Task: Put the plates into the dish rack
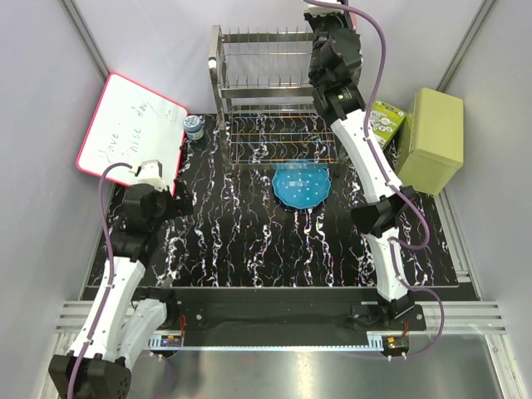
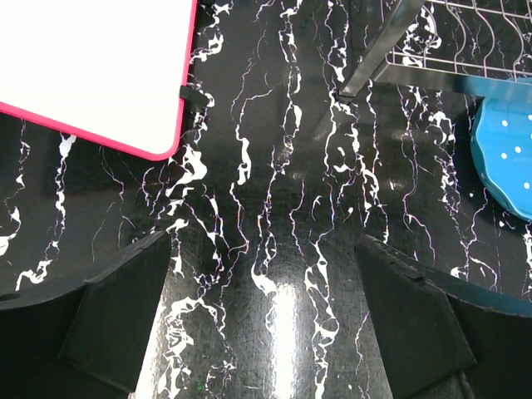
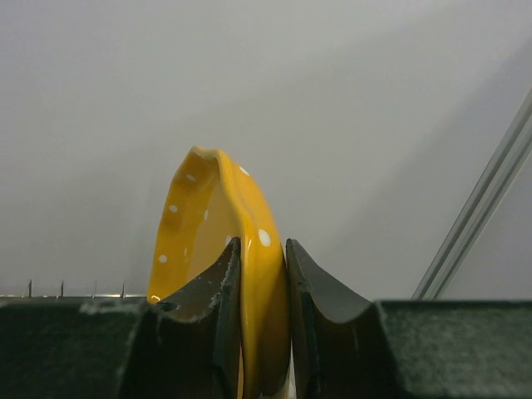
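2 fingers (image 3: 208, 320) pinching plate (image 3: 212, 212), right arm (image 1: 366, 154) outstretched

- The dish rack (image 1: 270, 100) fills the far middle, with the right gripper (image 3: 262, 243) and its yellow plate (image 3: 204, 216) above the rack's right end.
- A blue plate (image 1: 301, 184) lies just before the rack.
- The whiteboard (image 1: 129, 125) and jar (image 1: 194, 126) crowd the far left, a green box (image 1: 434, 137) the far right.
- The near mat (image 1: 249, 241) lies open.

We were in a robotics lab test cell: plain grey panels (image 1: 33, 125) on aluminium framing (image 1: 83, 37) walled in a black marbled tabletop (image 1: 249, 241), and a pink-edged, handwritten whiteboard (image 1: 129, 125) sat just ahead and left of the left claw (image 2: 262, 258).
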Controlling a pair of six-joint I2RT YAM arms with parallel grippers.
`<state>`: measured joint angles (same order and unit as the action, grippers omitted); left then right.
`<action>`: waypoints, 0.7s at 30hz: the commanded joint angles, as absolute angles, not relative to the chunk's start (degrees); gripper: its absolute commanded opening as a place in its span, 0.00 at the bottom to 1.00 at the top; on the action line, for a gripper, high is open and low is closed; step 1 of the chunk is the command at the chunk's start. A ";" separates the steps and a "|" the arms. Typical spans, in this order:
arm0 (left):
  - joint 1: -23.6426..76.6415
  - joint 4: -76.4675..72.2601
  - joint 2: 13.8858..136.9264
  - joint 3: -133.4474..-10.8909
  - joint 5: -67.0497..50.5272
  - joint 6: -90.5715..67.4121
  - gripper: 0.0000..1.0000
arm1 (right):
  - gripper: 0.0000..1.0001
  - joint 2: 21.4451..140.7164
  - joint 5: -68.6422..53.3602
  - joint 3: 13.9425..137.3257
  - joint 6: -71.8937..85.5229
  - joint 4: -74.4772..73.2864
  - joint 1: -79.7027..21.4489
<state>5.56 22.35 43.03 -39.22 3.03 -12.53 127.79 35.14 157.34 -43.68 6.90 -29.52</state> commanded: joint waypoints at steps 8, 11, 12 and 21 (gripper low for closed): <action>5.80 17.84 40.96 -36.74 2.20 -12.66 0.99 | 0.00 129.46 33.66 158.99 -43.24 13.27 -29.88; 5.80 17.58 41.31 -36.65 2.11 -12.74 0.99 | 0.00 130.16 33.84 158.99 -43.68 13.71 -29.79; 5.80 17.58 41.40 -36.65 2.02 -12.74 0.99 | 0.00 130.34 33.75 158.99 -43.77 13.88 -29.71; 5.80 17.31 42.10 -36.48 1.58 -12.83 0.99 | 0.00 132.63 34.71 159.08 -45.08 14.94 -29.27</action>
<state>5.56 20.86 41.85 -36.88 2.70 -12.51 134.10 35.11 156.70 -43.57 4.84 -29.56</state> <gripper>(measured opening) 0.984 0.298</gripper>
